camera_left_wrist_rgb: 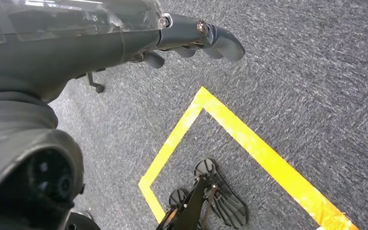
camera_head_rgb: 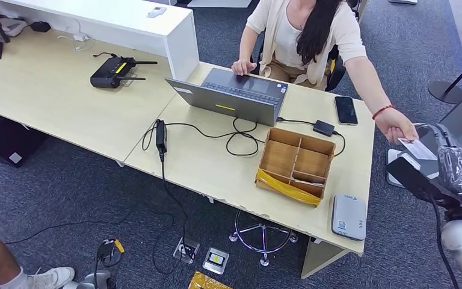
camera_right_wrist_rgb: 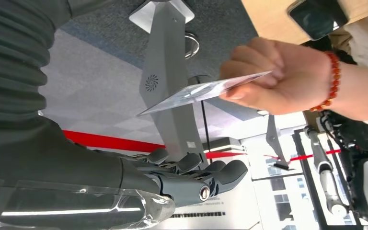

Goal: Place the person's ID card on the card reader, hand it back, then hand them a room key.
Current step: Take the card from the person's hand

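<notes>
1. A light wooden desk (camera_head_rgb: 228, 162) is seen, with the grey card reader (camera_head_rgb: 348, 217) lying near its front right corner.
2. The right hand (camera_right_wrist_rgb: 196, 179) is held out empty, fingers apart, just beside the ID card (camera_right_wrist_rgb: 203, 91).
3. The ID card is pinched by a person's hand (camera_right_wrist_rgb: 278, 79).
4. The left hand (camera_left_wrist_rgb: 191, 40) is hung above carpet with nothing in it, fingers loosely curled.

The robot's right hand (camera_right_wrist_rgb: 191, 179) is raised at the right, fingers loosely extended and apart, holding nothing — its left hand (camera_left_wrist_rgb: 191, 40) hangs down, fingers slightly curled, also empty.
</notes>
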Available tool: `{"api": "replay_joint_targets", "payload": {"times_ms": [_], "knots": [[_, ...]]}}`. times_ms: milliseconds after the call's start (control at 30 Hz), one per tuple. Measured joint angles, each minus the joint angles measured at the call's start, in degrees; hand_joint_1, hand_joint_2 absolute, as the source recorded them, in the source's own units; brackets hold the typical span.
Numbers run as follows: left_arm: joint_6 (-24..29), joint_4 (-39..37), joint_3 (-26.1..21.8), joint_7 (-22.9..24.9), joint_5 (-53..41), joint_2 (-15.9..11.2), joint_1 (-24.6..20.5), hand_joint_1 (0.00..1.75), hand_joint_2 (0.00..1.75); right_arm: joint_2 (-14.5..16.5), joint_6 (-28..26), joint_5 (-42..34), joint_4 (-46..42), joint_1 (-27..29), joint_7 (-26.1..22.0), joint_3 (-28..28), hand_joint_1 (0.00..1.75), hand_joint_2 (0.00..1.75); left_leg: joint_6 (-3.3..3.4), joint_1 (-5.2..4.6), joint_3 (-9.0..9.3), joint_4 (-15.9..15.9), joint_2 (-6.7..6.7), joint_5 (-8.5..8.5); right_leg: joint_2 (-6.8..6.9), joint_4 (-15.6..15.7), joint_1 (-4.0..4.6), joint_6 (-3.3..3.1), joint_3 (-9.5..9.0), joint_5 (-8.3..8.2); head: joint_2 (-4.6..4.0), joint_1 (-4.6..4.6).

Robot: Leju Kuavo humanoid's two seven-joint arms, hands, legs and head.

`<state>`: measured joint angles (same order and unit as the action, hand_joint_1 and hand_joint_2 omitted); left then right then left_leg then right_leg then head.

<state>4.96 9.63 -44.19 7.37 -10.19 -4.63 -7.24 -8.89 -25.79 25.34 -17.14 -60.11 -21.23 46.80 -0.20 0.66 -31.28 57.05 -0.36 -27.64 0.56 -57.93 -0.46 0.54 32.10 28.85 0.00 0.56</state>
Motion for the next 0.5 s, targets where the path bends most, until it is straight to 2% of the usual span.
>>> {"api": "replay_joint_targets", "payload": {"times_ms": [67,100,133,500], "knots": [[0.06,-0.02,0.0,0.0,-0.07,0.01,0.0,0.0,0.0,0.38,0.33,-0.14,0.0,-0.08,-0.34,0.1,1.09,1.75,0.0,0.0,0.0,0.0,0.0,0.0,0.0,0.0,0.0,0.0,0.0,0.0,0.0,0.0],[0.08,-0.04,0.01,0.0,-0.11,0.02,0.0,0.0,0.0,0.52,0.41,-0.25,0.0,-0.13,-0.45,0.15,1.47,1.75,0.0,0.0,0.0,0.0,0.0,0.0,0.0,0.0,0.0,0.0,0.0,0.0,0.0,0.0],[0.11,-0.07,0.01,0.0,-0.15,0.02,0.0,0.0,0.0,0.65,0.45,-0.34,0.0,-0.19,-0.49,0.19,1.75,1.75,0.0,0.0,0.0,0.0,0.0,0.0,0.0,0.0,0.0,0.0,0.0,0.0,0.0,0.0],[0.4,-0.28,0.02,0.59,-0.57,0.02,0.02,0.0,0.0,1.44,1.18,-1.41,0.0,-0.55,-1.16,0.19,1.75,1.75,0.0,0.0,0.0,0.0,0.0,0.0,0.0,0.0,0.0,0.0,0.0,0.0,0.0,0.0]]}}
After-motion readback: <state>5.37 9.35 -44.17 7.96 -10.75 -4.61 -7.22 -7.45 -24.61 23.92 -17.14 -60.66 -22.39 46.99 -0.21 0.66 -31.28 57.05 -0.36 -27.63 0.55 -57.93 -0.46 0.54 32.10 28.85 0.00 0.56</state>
